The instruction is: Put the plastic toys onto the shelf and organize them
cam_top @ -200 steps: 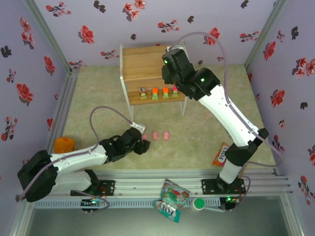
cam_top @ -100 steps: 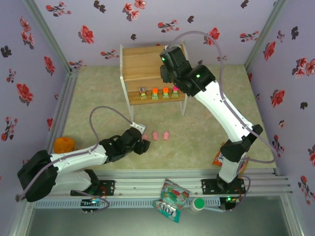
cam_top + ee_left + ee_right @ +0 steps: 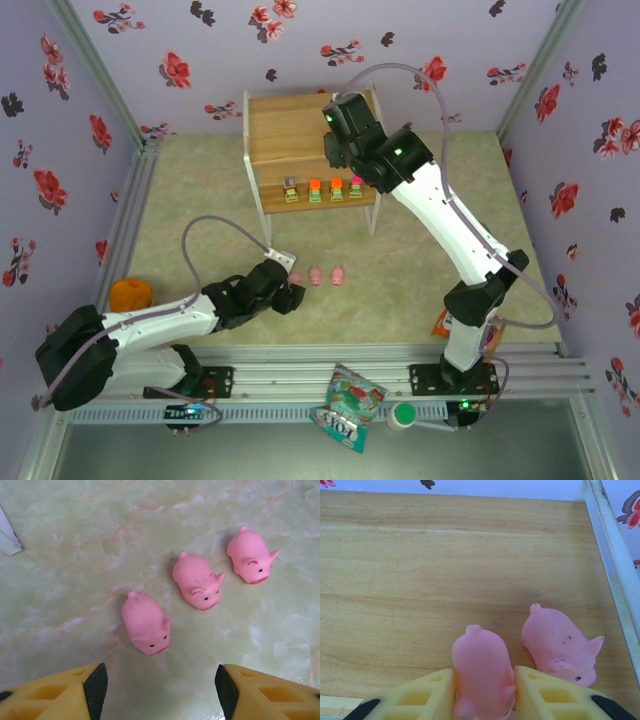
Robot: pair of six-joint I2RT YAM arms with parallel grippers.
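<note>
— The shelf (image 3: 290, 130)?
— Four blocky toys (image 3: 314, 190) are lined on its lower board (image 3: 322, 204).
— The grippers?
— A pig (image 3: 481, 665) is clenched by the right gripper (image 3: 483, 690) at the top board (image 3: 420, 570) (another pig (image 3: 560, 647) lies beside). The left gripper (image 3: 160, 682) is held parted over three pigs (image 3: 196, 580) on the table (image 3: 75, 555).

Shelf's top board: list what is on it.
On the top board, near its right edge, two pigs: one pig clamped in the right gripper, the other pig free beside it. Its fingers cover the wood beneath.
</note>
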